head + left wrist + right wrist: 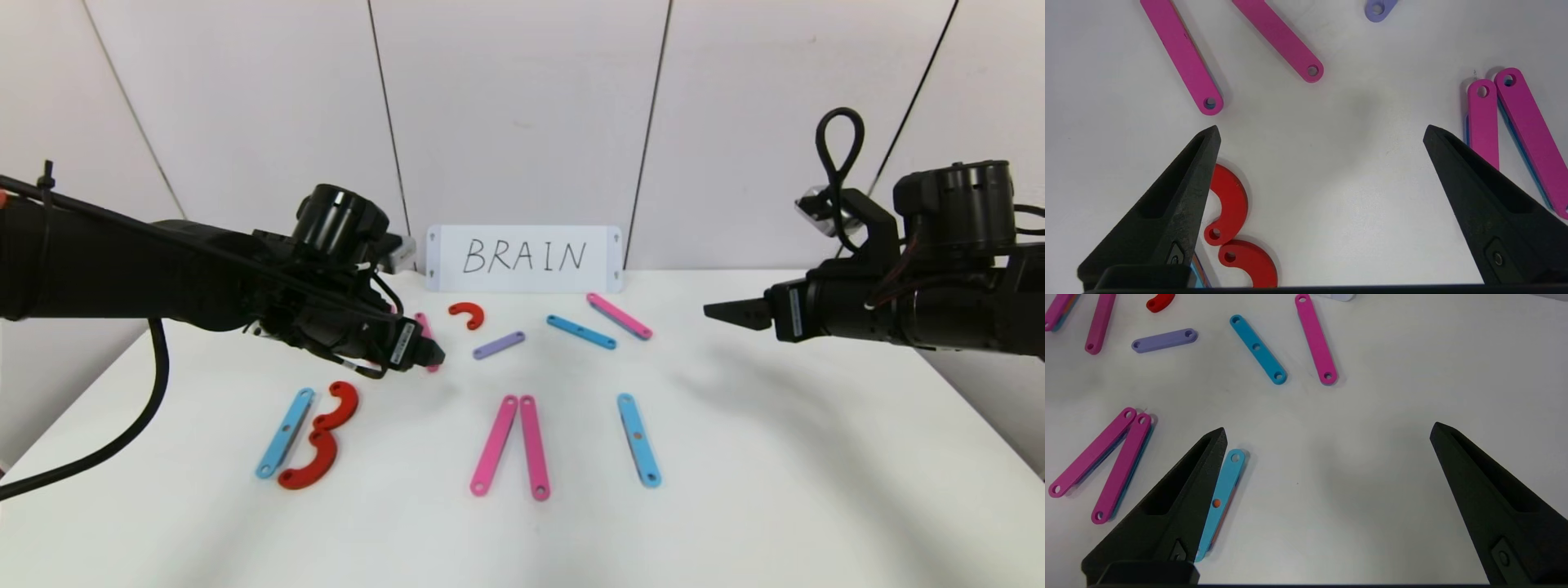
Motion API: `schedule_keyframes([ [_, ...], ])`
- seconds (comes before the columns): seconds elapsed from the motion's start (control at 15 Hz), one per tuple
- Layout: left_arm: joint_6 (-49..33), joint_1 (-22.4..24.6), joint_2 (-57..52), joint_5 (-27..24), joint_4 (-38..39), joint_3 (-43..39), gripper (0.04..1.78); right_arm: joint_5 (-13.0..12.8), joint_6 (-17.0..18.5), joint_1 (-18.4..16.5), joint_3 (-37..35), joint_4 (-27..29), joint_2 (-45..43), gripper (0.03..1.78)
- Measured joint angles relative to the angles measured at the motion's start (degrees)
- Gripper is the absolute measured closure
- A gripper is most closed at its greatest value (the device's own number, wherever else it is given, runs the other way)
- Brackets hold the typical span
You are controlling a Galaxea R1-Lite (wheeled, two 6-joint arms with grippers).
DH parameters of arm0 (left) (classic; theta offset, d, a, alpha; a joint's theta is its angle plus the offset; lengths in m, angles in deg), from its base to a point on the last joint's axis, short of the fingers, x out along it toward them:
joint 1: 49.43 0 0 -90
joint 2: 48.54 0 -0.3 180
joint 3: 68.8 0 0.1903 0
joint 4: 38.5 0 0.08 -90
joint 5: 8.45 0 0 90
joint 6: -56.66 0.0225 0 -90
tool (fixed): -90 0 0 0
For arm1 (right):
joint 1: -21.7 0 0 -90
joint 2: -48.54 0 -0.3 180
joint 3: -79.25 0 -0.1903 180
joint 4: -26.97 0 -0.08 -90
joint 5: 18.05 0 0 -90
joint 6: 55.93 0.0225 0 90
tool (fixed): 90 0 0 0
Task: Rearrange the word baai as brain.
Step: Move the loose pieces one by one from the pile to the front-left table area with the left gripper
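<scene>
Worktop (816,457) carries the pieces: B front left, a pink two-bar A (510,445) mid-front, a blue I (638,439) beside it. Left gripper (1321,134) hovers over bare surface between B and A, jaws spread wide, holding nothing; right gripper (1327,435) waits right of the I, jaws equally wide and empty. Bars look thin, stiff, light and likely slippery; a pinch across the narrow middle seems best. Visible count: five pink bars, three blue, one purple (498,345), three red curves (322,437).
</scene>
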Motion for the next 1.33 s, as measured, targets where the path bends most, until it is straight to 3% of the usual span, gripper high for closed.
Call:
schedule_keyframes([
  [0.47,-2.2,-0.1,3.0,0.1,4.5,1.1,0.08,0.0,0.2,-0.8,0.2,-0.1,2.9,0.07],
  [0.87,-10.7,-0.1,7.6,6.6,4.1,7.0,0.08,0.0,0.2,-0.9,-0.1,-0.1,3.3,0.07],
  [1.33,-16.4,-0.2,11.5,7.0,-0.1,11.9,0.08,0.0,0.1,-0.8,-0.3,-0.1,3.4,0.07],
])
